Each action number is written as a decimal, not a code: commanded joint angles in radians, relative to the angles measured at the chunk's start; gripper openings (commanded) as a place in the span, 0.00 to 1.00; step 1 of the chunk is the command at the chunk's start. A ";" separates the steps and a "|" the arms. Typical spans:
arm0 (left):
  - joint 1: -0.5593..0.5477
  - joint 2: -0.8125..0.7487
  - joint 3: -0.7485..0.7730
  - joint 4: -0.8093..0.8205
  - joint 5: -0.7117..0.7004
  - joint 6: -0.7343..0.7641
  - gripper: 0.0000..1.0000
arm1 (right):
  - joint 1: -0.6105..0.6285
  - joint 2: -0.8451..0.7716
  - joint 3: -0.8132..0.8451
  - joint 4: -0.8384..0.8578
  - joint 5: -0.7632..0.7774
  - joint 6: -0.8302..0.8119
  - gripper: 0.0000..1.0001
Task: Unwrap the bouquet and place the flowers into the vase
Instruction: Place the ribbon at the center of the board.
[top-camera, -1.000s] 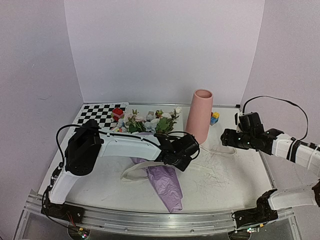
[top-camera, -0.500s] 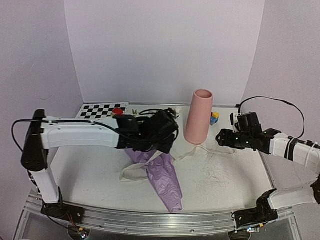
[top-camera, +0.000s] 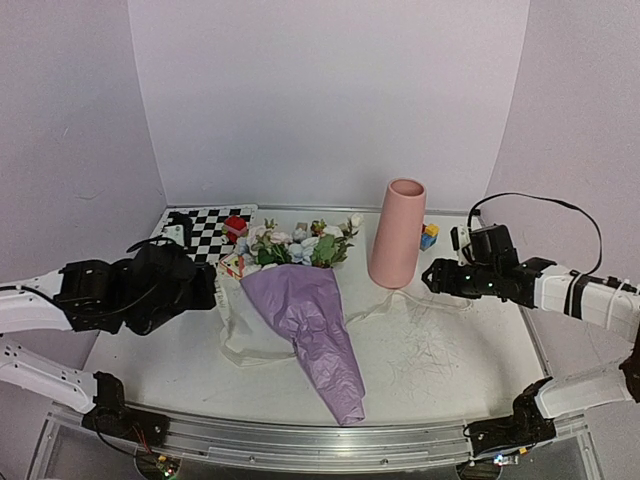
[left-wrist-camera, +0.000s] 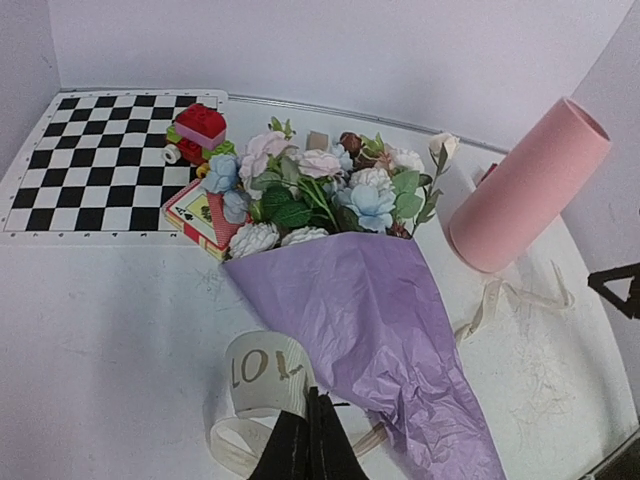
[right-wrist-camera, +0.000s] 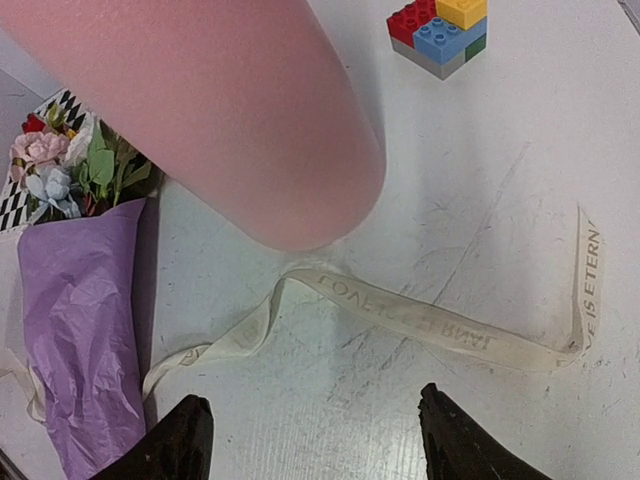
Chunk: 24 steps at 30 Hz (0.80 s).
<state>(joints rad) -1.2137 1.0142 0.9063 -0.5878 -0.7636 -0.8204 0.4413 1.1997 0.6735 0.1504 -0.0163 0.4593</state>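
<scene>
bouquet: lies flat mid-table, purple cone tip toward us, blooms toward the checkerboard. the paper is not yet opened, so we judge the unwrapping barely begun.
flowers: all bunched inside the cone, none in the vase.
ribbon: cream and slack. one loop lies at the cone's left, and a strand trails past the vase foot. it looks untied, which frees the paper.
vase: upright, just right of the blooms, mouth clear for stems.
left gripper: jaws pressed together, raised above the table, with the ribbon running up to the fingertips. we judge that a strand is pinched.
right gripper: fingers spread wide, holding nothing, over the ribbon strand by the vase. we judge it placed to clear that strand.
</scene>
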 joint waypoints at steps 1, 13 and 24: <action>0.003 -0.159 -0.073 -0.060 -0.079 -0.131 0.03 | 0.042 0.016 -0.009 0.022 -0.018 0.016 0.71; 0.003 -0.201 -0.105 -0.214 -0.142 -0.226 0.87 | 0.243 0.178 -0.001 0.178 -0.087 0.115 0.70; 0.011 0.410 0.101 -0.172 0.077 -0.181 0.91 | 0.358 0.322 0.040 0.291 -0.134 0.189 0.58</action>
<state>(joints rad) -1.2101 1.2849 0.9130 -0.7598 -0.7669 -0.9959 0.7652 1.4860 0.6633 0.3870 -0.1302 0.6105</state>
